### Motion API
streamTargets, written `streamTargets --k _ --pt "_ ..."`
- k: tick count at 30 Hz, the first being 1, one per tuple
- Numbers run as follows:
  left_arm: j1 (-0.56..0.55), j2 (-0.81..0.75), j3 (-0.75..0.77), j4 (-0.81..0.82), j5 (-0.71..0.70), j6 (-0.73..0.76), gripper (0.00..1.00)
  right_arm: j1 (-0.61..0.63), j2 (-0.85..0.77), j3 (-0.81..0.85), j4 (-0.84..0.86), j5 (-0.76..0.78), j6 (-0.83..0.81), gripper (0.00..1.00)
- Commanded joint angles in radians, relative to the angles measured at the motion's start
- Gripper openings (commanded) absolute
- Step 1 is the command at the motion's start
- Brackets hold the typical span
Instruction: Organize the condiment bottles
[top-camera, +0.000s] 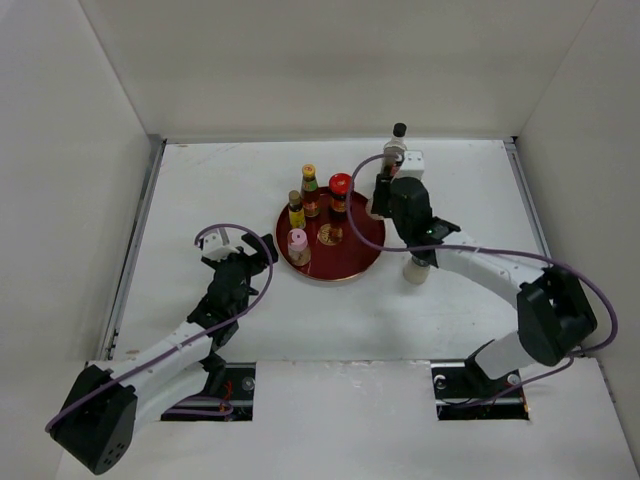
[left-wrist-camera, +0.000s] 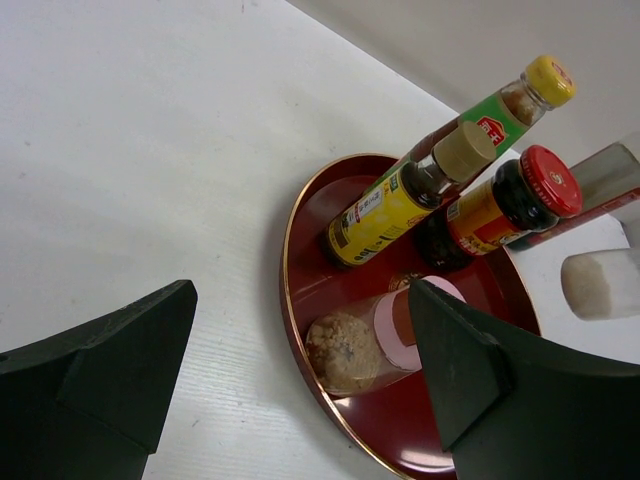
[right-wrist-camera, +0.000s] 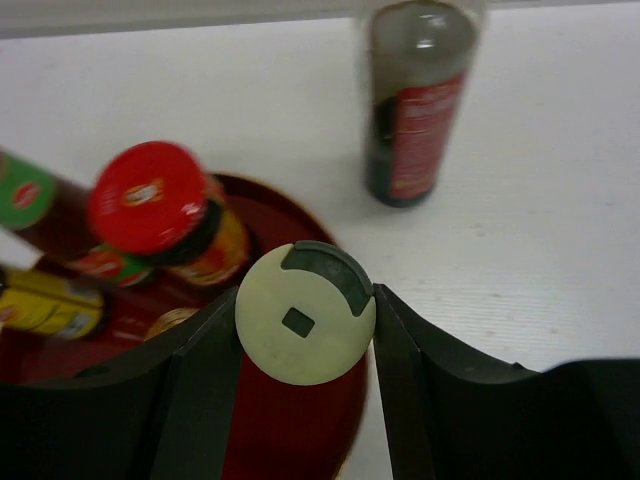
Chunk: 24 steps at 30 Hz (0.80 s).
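My right gripper (right-wrist-camera: 306, 300) is shut on a shaker jar by its round pale lid (right-wrist-camera: 300, 350), which has a dark grey segment. It holds the jar above the right rim of the round red tray (top-camera: 355, 258). On the tray stand a brown bottle (top-camera: 309, 190), a red-lidded jar (top-camera: 340, 193), a small yellow bottle (top-camera: 296, 212) and a pink-capped jar (top-camera: 298, 245). A tall dark black-capped bottle (top-camera: 398, 143) stands on the table behind the tray. A cream bottle (top-camera: 416, 268) stands right of the tray. My left gripper (top-camera: 262, 247) is open just left of the tray, facing the pink-capped jar (left-wrist-camera: 370, 340).
White walls close the table in at the left, back and right. The right arm (top-camera: 480, 262) curves over the table right of the tray, above the cream bottle. Both arm bases sit at the near edge.
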Motion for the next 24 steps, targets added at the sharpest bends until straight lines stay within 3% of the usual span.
streamTargets --k 1,10,16,24 --pt "0.008 -0.035 -0.011 0.043 0.006 -0.014 0.87 0.087 -0.001 -0.012 0.073 -0.003 0.031 0.49" --pt "0.014 -0.027 -0.013 0.048 0.007 -0.014 0.87 0.238 0.197 0.16 0.134 -0.092 0.037 0.5" --pt "0.016 -0.041 -0.011 0.041 0.016 -0.016 0.87 0.267 0.324 0.251 0.122 -0.099 0.037 0.52" --pt "0.017 -0.05 -0.013 0.035 0.018 -0.016 0.87 0.272 0.349 0.254 0.089 -0.048 0.037 0.58"
